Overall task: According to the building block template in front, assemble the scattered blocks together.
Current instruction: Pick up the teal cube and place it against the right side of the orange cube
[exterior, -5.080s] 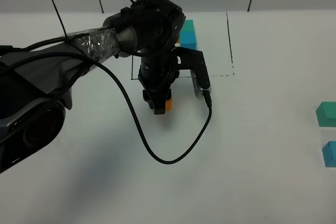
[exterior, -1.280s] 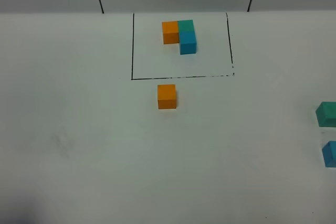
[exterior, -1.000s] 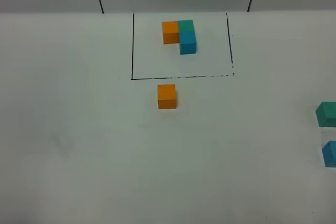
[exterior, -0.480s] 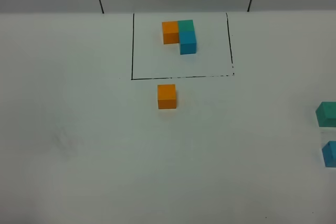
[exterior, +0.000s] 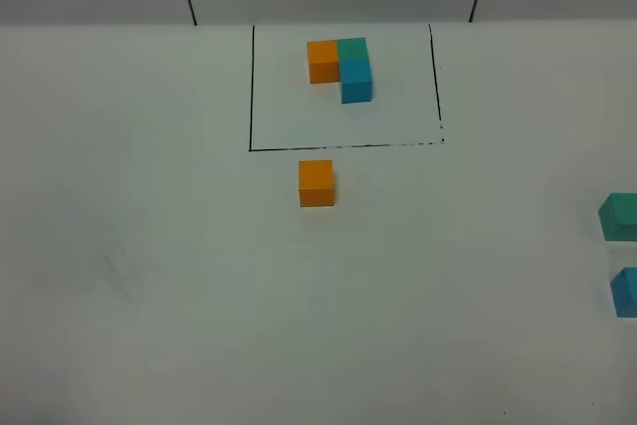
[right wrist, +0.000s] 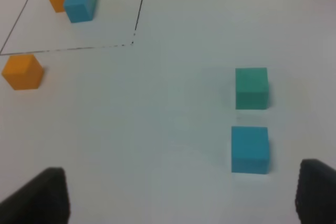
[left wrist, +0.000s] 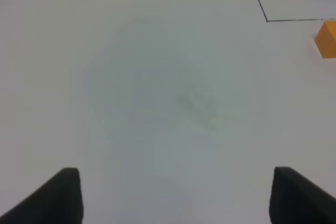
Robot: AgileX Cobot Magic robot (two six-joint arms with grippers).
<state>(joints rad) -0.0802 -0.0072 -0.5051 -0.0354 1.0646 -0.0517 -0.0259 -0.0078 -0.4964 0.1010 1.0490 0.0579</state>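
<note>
While both my grippers hang over the white table (exterior: 199,296), neither has hold of anything. My left gripper (left wrist: 178,198) shows only its two dark fingertips, standing well apart over bare tabletop with nothing between them, so I call it open. My right gripper (right wrist: 181,192) is likewise open, its fingertips spread wide with empty table between.

Nearest to my right gripper lies the sky-blue cube (right wrist: 250,149), just ahead of the right-hand fingertip and not touching it. Just beyond it sits the teal-green cube (right wrist: 251,87), with a narrow strip of table between the two. In the high view both cubes are at the far right and are cut by the picture's edge.

Farther off toward the middle, well apart from that pair, the loose orange cube (exterior: 317,183) rests flat on the table, just outside the near line of the black drawn rectangle (exterior: 251,87). My left wrist view catches it at the picture's edge, far from my fingertips.

Inside the rectangle, toward its far side, stands the building block template (exterior: 343,69). Its orange block and teal-green block touch side by side, with the orange one on my left. Its blue block touches the near face of the teal-green one, making an L.

Beyond the table runs a grey wall with dark seams.
</note>
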